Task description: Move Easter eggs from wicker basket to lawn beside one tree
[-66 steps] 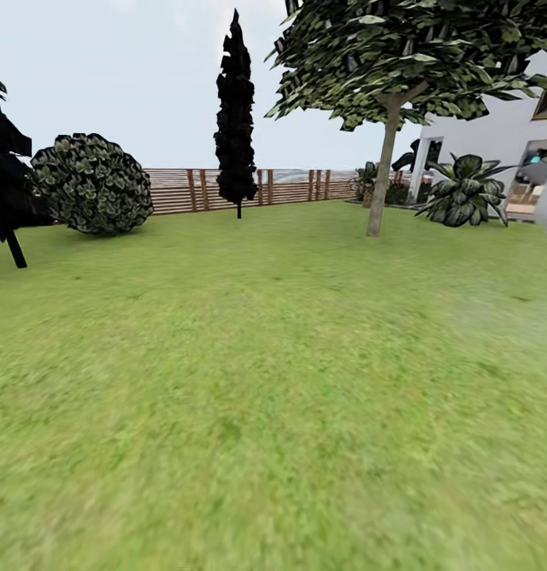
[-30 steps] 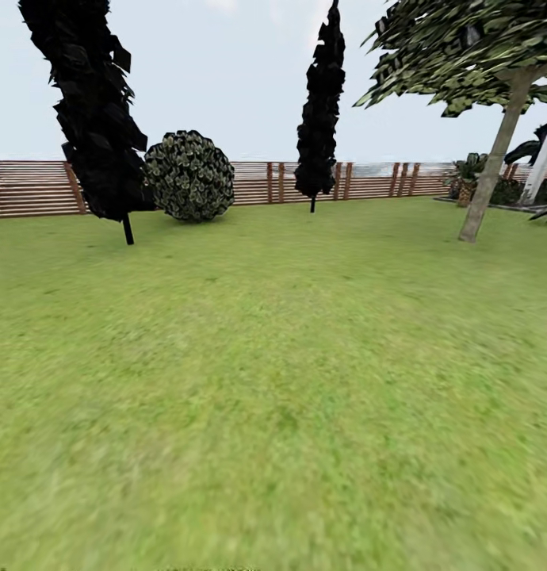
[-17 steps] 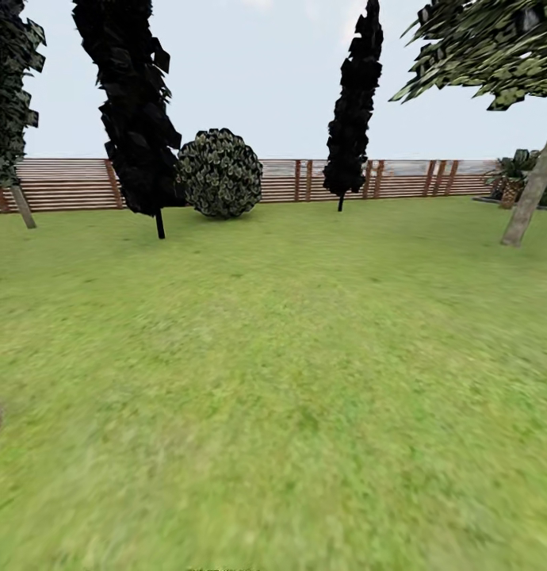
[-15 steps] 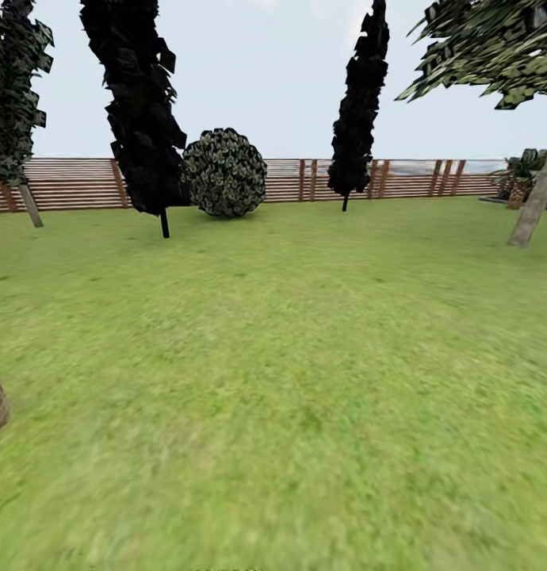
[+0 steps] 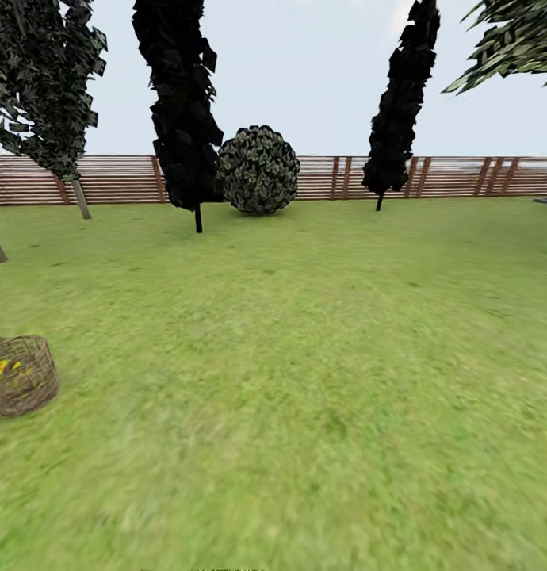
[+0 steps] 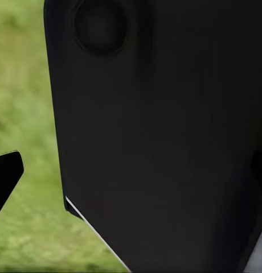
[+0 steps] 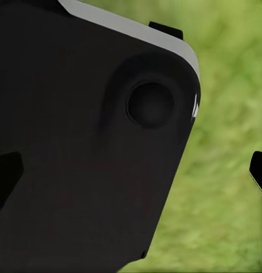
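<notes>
Here, the head view shows the small round brown-grey wicker basket (image 5: 21, 385) standing on the wide mottled green lawn (image 5: 305, 357) at the left edge, with yellow and red of Easter eggs (image 5: 4, 368) visible through its open weave (their number cannot be told). Two dark narrow conifer-like trees (image 5: 182, 103) and a round leafy bush (image 5: 258, 170) stand before the brown horizontal-slat fence (image 5: 448, 176). A leafy grey-trunked tree (image 5: 51, 87) rises far left. In both wrist views dark robot housing (image 6: 159, 136) blocks much of the lawn, but the right gripper's fingertips show wide apart at the picture's edges.
</notes>
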Available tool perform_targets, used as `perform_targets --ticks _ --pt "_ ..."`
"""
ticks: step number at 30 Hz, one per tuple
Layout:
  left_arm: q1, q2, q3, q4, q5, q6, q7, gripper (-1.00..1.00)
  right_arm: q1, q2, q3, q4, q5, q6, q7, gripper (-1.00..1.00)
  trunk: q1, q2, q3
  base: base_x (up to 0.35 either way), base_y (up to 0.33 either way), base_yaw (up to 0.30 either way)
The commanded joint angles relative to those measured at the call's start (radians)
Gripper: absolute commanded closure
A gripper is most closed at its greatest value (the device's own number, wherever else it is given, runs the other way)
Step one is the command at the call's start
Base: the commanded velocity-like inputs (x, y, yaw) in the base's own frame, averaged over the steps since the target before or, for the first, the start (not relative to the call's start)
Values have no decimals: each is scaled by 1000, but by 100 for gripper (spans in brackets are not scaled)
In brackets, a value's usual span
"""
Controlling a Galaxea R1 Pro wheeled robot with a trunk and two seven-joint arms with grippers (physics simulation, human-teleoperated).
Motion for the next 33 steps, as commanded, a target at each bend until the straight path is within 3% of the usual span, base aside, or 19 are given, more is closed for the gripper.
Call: perform_targets --ticks 1,33 --pt "1 0 1 -2 1 1 -1 -100 0 0 2 0 4 -1 0 -100 0 0 -1 0 0 262" --pt "1 0 1 -2 1 1 -1 -100 0 0 4 2 5 -2 0 -100 0 0 -21 0 0 262"
